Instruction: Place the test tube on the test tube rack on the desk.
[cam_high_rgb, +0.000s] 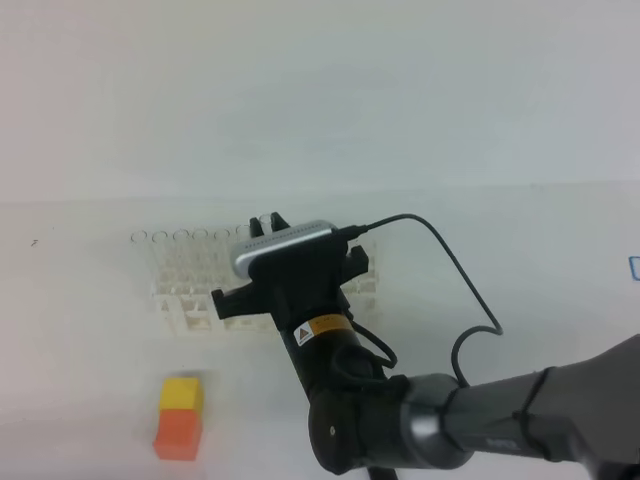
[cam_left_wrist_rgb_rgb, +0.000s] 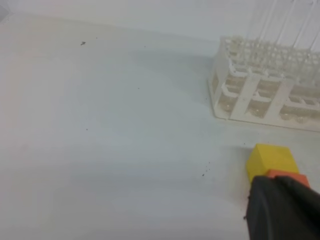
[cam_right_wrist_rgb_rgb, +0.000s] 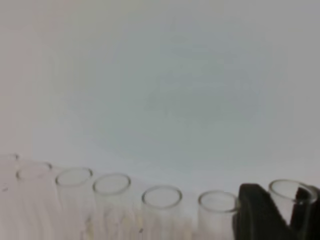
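Test tube (cam_right_wrist_rgb_rgb: 292, 192) between right tool (cam_right_wrist_rgb_rgb: 280, 212) fingers

Tubes (cam_right_wrist_rgb_rgb: 111, 184) stand in the rack (cam_left_wrist_rgb_rgb: 260, 90) on the desk (cam_high_rgb: 80, 330), block (cam_high_rgb: 180, 417) in front

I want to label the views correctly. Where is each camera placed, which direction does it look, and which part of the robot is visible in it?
Exterior high: above the front, looking down at the desk, rack and block; the right arm fills the middle, its gripper over the rack.
Left wrist: low over the desk, looking across at rack and block; a dark part of the left gripper shows.
Right wrist: just above the rack, facing the wall along the tube mouths; dark fingers flank one tube.
Exterior and left wrist views share rack and block.
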